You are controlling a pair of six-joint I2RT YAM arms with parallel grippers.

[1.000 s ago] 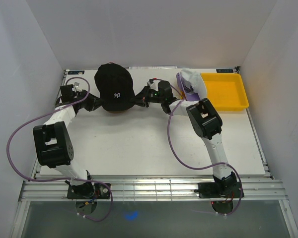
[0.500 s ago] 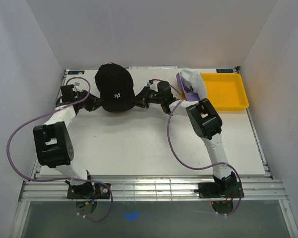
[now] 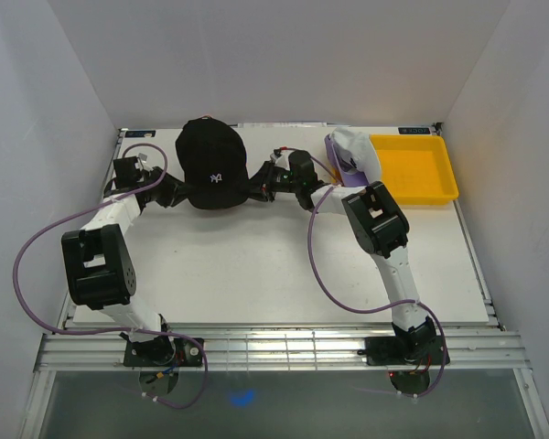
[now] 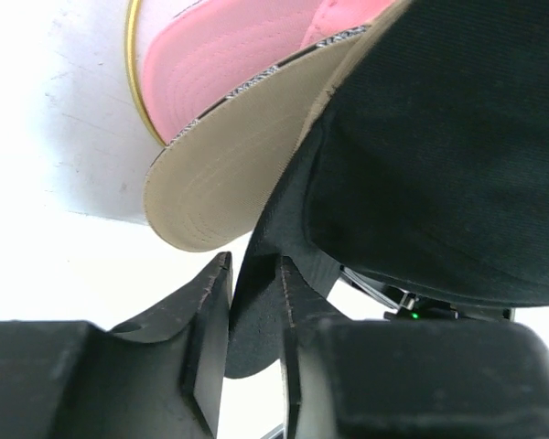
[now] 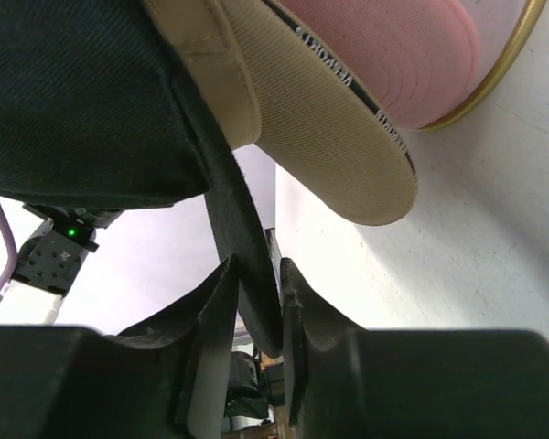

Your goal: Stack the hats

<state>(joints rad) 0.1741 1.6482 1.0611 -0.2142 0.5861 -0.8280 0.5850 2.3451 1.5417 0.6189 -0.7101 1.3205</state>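
Evidently left pincer point(image 4: 253, 279) and right pincer point(image 5: 256, 274) widen around black cap point(image 3: 210, 160) brim, grip unclear.

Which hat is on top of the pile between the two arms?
The black cap with the white logo; the tan brim and pink brim lie beneath it. The white cap and purple cap sit apart by the yellow tray.

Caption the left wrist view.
The black cap's brim in the left pincer, over the tan cap and pink cap.
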